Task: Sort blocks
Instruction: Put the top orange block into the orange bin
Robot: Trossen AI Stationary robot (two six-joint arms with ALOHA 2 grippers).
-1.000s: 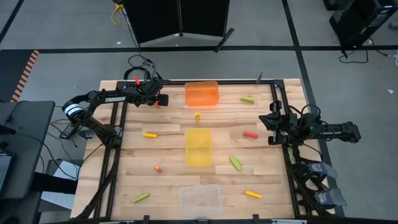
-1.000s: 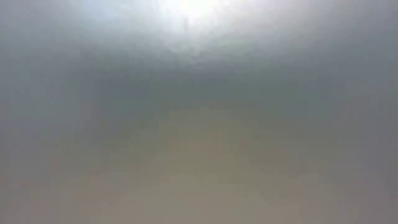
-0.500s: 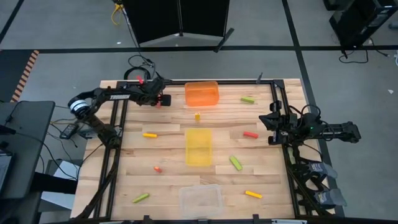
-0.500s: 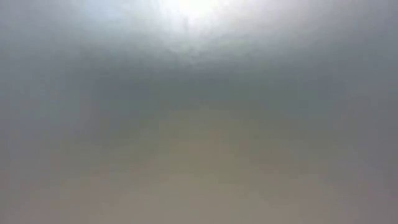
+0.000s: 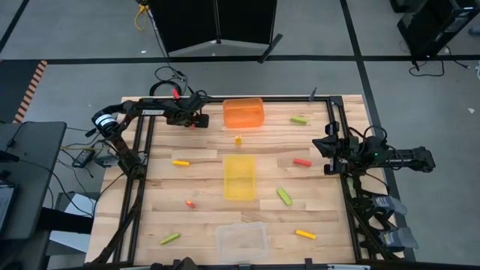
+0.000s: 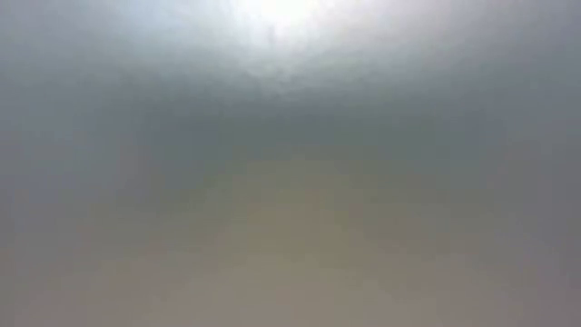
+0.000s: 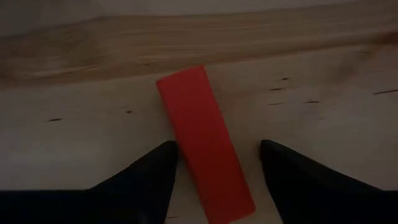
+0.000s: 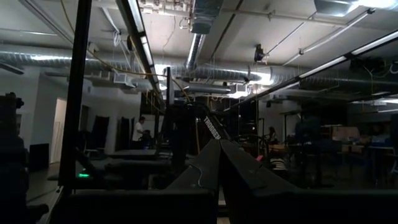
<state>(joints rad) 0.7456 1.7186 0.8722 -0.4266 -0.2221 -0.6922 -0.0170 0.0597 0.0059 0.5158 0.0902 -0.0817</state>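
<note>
left hand [image 5: 201, 120] is down at the upper left of the high view, just left of the orange tray [image 5: 243, 112], and the left wrist view puts a red block [image 7: 203, 143] right between its two dark fingers [image 7: 147, 180], lying flat on the wooden surface [image 5: 202, 180]. the fingers sit apart with a gap on the right side of the block, so the hand is spread wide and not gripping.

right hand [image 5: 330, 147] waits at the right edge of the surface; its wrist view shows the fingertips [image 8: 211, 168] meeting in a closed point, with only the dim room beyond.

across the high view the other blocks lie scattered: a green one [image 5: 299, 120] upper right, a small yellow one [image 5: 238, 139] just below the orange tray, a yellow one [image 5: 181, 162] left of the yellow tray [image 5: 240, 177], red [image 5: 301, 162] to its right, green [image 5: 284, 196] lower right of it, a small red one [image 5: 190, 202] lower left, green [image 5: 169, 238] bottom left, yellow [image 5: 304, 234] bottom right beside the clear tray [image 5: 243, 238].

low view is a grey blur.
</note>
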